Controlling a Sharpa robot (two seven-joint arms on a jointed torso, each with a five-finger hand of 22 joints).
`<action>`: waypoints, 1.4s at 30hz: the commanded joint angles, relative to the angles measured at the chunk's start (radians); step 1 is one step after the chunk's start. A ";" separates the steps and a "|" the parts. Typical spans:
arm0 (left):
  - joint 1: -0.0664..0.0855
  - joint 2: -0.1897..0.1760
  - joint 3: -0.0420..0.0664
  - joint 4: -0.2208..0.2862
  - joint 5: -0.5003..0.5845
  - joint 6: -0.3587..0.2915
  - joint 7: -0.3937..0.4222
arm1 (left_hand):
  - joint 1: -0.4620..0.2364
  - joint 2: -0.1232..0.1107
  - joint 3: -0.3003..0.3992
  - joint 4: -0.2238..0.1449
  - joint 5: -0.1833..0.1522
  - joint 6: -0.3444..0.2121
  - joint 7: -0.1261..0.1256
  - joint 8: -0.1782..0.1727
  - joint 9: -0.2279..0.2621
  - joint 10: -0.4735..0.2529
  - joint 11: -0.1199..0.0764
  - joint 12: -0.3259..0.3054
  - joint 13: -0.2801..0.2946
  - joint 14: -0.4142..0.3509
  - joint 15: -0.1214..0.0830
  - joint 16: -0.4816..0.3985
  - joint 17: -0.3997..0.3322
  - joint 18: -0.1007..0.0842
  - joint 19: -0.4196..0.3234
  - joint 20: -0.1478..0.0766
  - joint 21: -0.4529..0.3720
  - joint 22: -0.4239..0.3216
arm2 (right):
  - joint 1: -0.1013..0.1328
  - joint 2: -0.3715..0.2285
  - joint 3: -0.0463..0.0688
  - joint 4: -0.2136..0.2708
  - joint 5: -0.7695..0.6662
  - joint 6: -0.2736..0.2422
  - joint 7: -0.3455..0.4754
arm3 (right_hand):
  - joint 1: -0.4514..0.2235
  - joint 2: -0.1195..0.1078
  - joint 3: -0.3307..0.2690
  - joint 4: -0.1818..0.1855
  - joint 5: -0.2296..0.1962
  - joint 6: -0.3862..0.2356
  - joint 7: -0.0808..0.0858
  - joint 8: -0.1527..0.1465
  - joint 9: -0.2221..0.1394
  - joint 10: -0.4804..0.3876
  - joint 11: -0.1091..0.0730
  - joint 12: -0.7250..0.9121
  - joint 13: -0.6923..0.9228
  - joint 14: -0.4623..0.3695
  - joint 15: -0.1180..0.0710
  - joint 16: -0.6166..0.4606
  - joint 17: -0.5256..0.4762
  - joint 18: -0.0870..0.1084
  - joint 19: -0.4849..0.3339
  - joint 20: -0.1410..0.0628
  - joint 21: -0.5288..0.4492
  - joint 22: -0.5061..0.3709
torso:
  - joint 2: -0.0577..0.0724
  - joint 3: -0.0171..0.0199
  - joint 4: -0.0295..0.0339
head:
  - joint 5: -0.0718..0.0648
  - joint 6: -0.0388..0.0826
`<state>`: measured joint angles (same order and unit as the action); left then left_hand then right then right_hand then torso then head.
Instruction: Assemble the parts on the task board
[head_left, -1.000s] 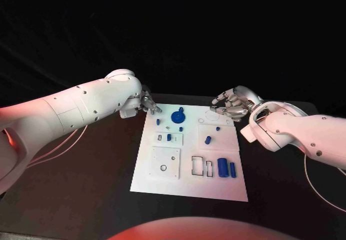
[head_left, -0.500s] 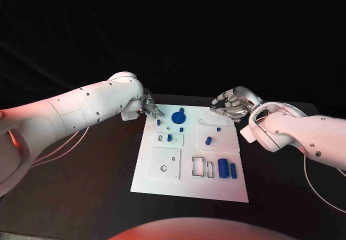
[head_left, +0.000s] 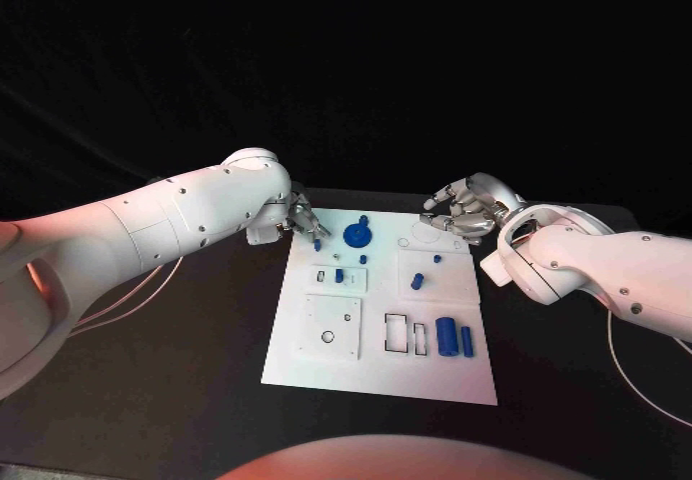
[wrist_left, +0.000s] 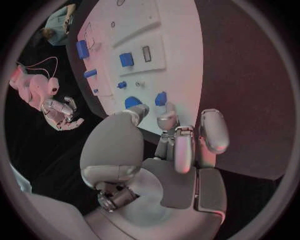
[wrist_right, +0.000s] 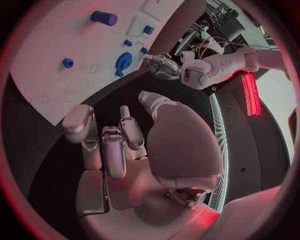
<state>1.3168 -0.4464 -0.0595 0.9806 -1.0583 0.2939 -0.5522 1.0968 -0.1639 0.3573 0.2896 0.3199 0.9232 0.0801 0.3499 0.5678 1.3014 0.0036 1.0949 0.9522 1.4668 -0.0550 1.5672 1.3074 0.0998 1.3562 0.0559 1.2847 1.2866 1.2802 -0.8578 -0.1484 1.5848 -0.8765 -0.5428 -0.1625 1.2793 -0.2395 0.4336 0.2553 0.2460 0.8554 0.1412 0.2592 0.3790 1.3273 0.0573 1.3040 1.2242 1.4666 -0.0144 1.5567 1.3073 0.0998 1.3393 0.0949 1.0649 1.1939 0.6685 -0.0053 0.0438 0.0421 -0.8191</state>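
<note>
Several blue parts sat on your task board (head_left: 378, 380), the white plate lying lengthwise in the middle of the black table (head_left: 173, 380): a round gear-like part (head_left: 356, 236) near the far end, a small peg (head_left: 316, 242) just beside it toward your left arm, a short block (head_left: 339, 274) in a raised panel, another small part (head_left: 417, 281) in the panel next to that, and two cylinders lying (head_left: 447, 334) side by side near the board's nearer end, next to a pair of black-outlined rectangular slots (head_left: 394, 332). A square white panel (head_left: 330, 326) with a small hole lay beside those slots. Your left hand (head_left: 300, 214) hung over the board's far corner, fingertips pointing down close to the small peg; from the wrist camera its fingers (wrist_left: 177, 145) were drawn together above the blue pieces, but you could not tell whether they pinched anything or touched the board. Your right hand (head_left: 462, 210) hovered at the opposite far corner, just off the board's edge, its fingers (wrist_right: 119, 140) loosely curled and apart, with nothing held in them. Pale cables (head_left: 123, 290) trailed across the table under your left arm.
</note>
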 joint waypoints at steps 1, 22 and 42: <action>0.000 0.004 0.000 0.001 0.011 0.017 0.010 | 0.022 0.016 0.019 -0.004 -0.014 0.016 -0.004 -0.005 -0.005 0.003 -0.004 0.003 -0.001 0.104 -0.002 0.004 0.263 -0.015 0.000 0.000 -0.006 0.002 | -0.001 -0.001 0.000 0.000 -0.010 0.002 0.003 | -0.010 -0.002 -0.002 0.006 0.003 -0.006 0.000 0.003 0.001 -0.007 0.001 -0.006 -0.001 0.091 0.002 -0.005 0.216 0.017 -0.006 -0.002 -0.004 -0.001 | 0.000 0.0002 0.0013 | 0.000 -0.001; 0.000 0.003 0.000 0.009 0.008 0.016 -0.001 | 0.074 0.007 0.048 -0.010 -0.001 0.062 -0.018 0.010 -0.004 0.011 -0.013 0.008 0.002 0.104 -0.009 0.004 0.263 -0.015 0.002 -0.006 -0.010 0.006 | -0.001 -0.001 0.000 0.000 -0.010 0.003 0.001 | -0.010 -0.002 -0.002 0.006 0.003 -0.006 0.000 0.003 0.001 -0.007 0.001 -0.006 -0.001 0.091 0.002 -0.005 0.216 0.017 -0.006 -0.002 -0.004 -0.001 | 0.000 -0.0003 0.0010 | 0.000 -0.004; 0.000 0.000 0.001 0.010 0.008 0.030 -0.013 | 0.088 0.003 0.054 -0.013 -0.008 0.076 -0.025 0.025 0.004 0.017 -0.019 0.011 0.005 0.104 -0.013 0.004 0.263 -0.015 0.003 -0.009 -0.010 0.008 | -0.001 -0.001 0.000 -0.001 -0.010 0.004 0.001 | -0.009 -0.002 -0.001 0.007 0.005 -0.007 0.000 0.006 0.002 -0.006 0.001 -0.004 0.001 0.092 0.002 -0.005 0.216 0.016 -0.006 -0.002 -0.004 0.000 | -0.001 0.0000 0.0006 | -0.002 -0.009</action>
<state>1.3163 -0.4469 -0.0594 0.9881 -1.0556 0.3037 -0.5620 1.1759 -0.1622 0.4050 0.2782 0.3172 0.9921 0.0533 0.3702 0.5713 1.3154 -0.0107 1.1029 0.9560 1.4668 -0.0624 1.5672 1.3074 0.0998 1.3599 0.0519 1.2769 1.2936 1.2800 -0.8592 -0.1484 1.5838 -0.8764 -0.5428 -0.1631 1.2794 -0.2396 0.4336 0.2553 0.2460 0.8555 0.1412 0.2591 0.3799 1.3273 0.0573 1.3040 1.2243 1.4666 -0.0144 1.5567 1.3081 0.0998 1.3393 0.0949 1.0650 1.1939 0.6685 -0.0057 0.0443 0.0405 -0.8269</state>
